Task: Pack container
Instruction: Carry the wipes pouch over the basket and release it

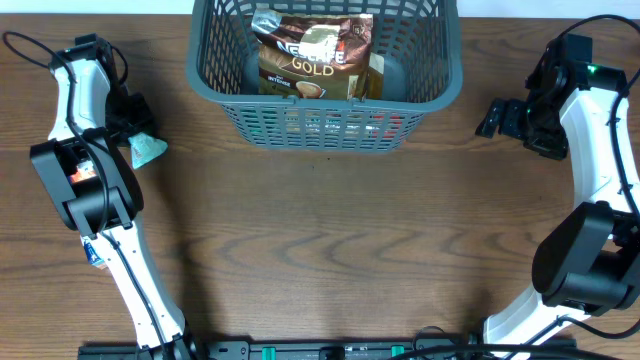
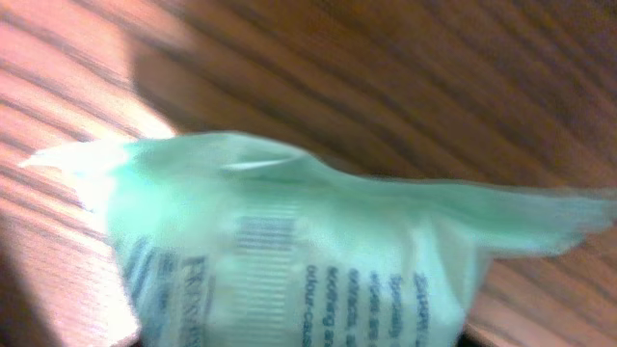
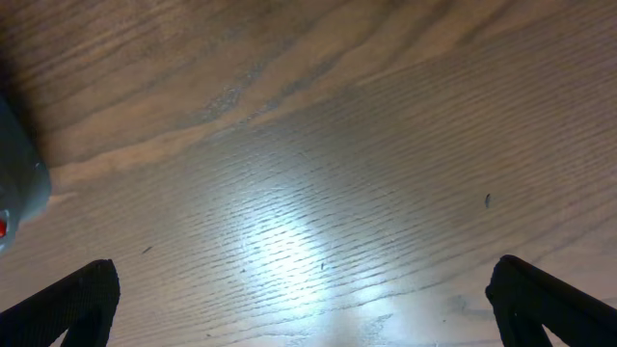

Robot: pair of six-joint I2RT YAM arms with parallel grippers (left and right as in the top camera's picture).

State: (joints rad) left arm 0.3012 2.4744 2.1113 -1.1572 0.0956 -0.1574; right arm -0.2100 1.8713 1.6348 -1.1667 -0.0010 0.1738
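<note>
The dark grey lattice container (image 1: 445, 85) stands at the back middle of the table. A brown Nescafé Gold coffee bag (image 1: 315, 55) lies inside it. My left gripper (image 1: 138, 135) is at the far left, shut on a mint green packet (image 1: 150, 150). The packet (image 2: 289, 251) fills the left wrist view, just above the wood, and hides the fingers. My right gripper (image 1: 492, 118) is open and empty to the right of the container. Its fingertips (image 3: 308, 308) are spread wide over bare table.
Red and green items show dimly through the container's front lattice (image 1: 330, 125). A grey corner of the container (image 3: 17, 183) shows at the left edge of the right wrist view. The wooden table (image 1: 330, 240) spreads in front of the container.
</note>
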